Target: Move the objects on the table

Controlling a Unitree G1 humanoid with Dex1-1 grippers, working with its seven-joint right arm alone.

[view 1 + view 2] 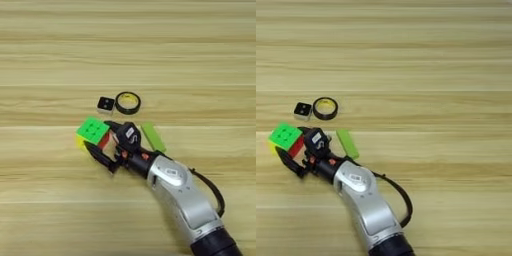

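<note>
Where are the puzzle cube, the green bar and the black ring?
puzzle cube (93,128): left eye view, green top face.
green bar (153,137): left eye view, middle of its flat top.
black ring (325,108): right eye view, near rim.

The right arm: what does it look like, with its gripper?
The right arm has a glossy silver forearm shell with a small oval mark on top, and a black cuff at its lower end. A black cable loops along its side. The wrist is black with a small orange-red spot. The gripper has two slim black fingers and a white sticker on its body.
</note>
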